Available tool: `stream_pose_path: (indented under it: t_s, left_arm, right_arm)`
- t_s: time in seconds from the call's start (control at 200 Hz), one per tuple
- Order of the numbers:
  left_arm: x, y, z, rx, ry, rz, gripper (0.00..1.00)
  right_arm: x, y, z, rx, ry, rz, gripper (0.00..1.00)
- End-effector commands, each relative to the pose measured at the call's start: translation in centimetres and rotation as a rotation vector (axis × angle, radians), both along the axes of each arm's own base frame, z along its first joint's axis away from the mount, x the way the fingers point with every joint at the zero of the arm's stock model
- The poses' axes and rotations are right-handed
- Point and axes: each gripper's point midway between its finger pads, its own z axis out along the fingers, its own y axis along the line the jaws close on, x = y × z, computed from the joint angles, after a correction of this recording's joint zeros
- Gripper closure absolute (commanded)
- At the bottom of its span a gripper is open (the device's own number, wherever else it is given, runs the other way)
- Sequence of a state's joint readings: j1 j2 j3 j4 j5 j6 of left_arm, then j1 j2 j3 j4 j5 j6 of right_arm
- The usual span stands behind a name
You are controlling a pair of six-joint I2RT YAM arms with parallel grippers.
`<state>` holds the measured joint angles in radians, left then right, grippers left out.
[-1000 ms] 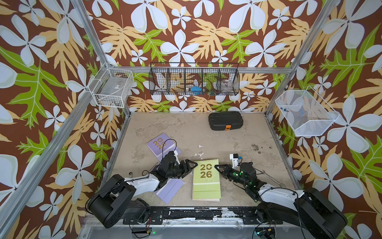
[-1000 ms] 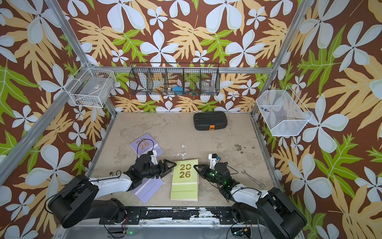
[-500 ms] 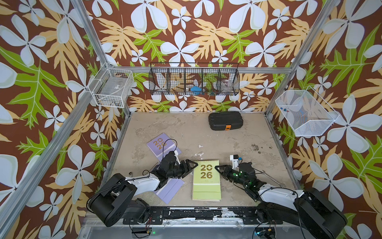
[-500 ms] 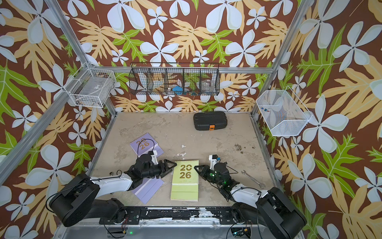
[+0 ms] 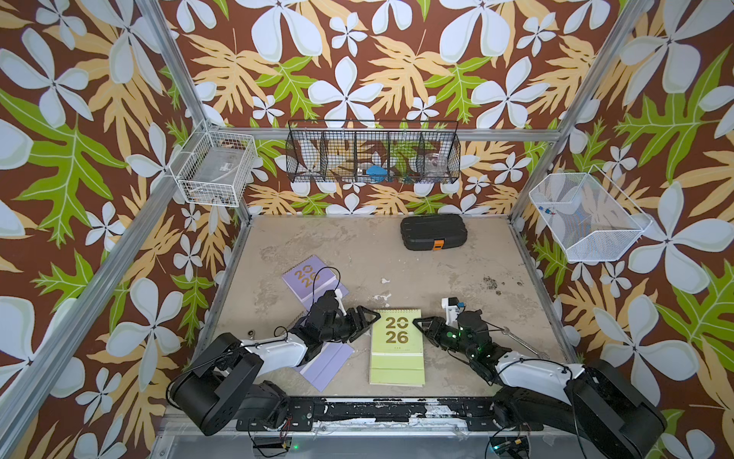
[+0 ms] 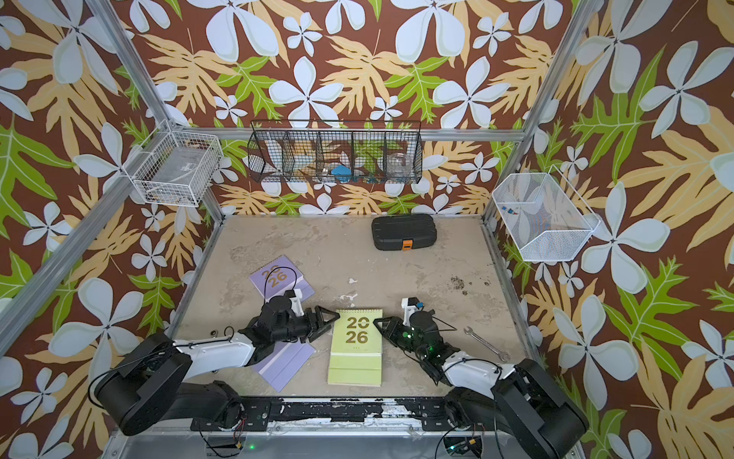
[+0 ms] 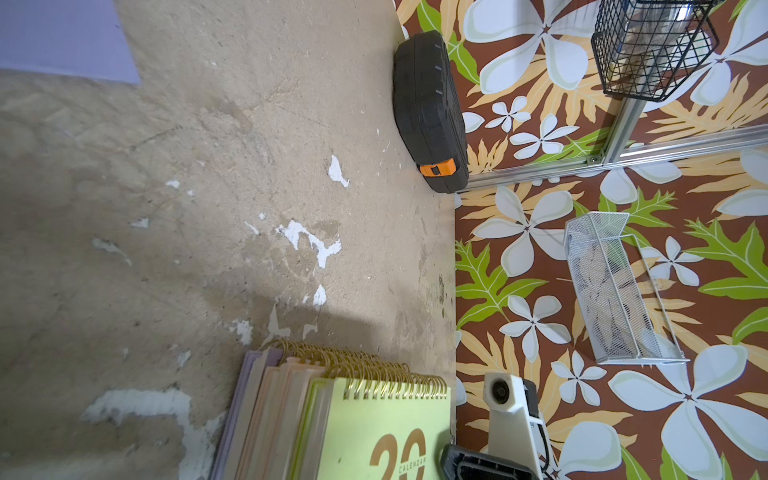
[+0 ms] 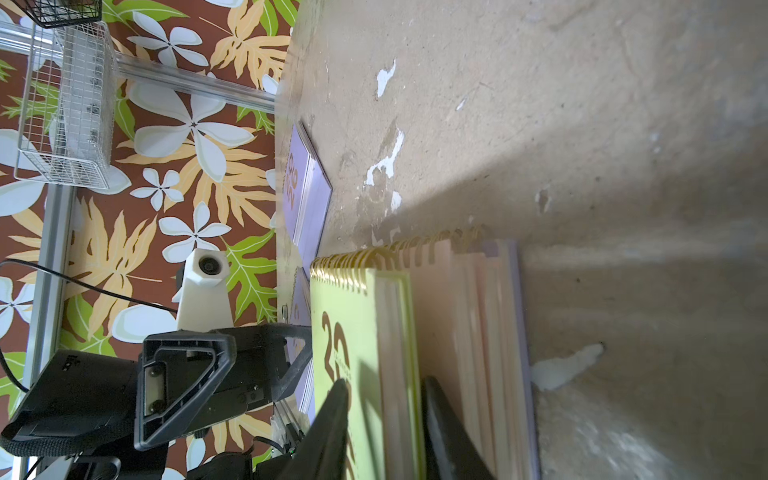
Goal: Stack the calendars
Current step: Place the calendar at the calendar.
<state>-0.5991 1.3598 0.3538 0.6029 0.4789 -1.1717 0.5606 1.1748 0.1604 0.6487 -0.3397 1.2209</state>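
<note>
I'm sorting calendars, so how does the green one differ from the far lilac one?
The green calendar tops a stack; the far lilac calendar lies alone on the table. The green calendar lies square to the table; the far lilac calendar is askew. Both bear gold 2026.

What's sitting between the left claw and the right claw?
The green-topped calendar stack lies between the left claw and the right claw, as both top views show.
</note>
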Motion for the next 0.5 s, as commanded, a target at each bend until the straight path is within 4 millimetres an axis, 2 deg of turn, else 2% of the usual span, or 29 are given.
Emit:
stream_pose_path:
  t_s: [0.0,0.495]
  left_arm:
    - [0.24,-0.21,0.64,-0.010,-0.033,-0.007,0.28]
    - [0.56,-0.08,0.79,0.001,-0.038,0.008,0.28]
  right_arm:
    - [0.34,0.01,0.28,-0.014,-0.021,-0.002,0.65]
    - [0.44,-0.67,-0.07,-0.053,-0.017,-0.017,0.47]
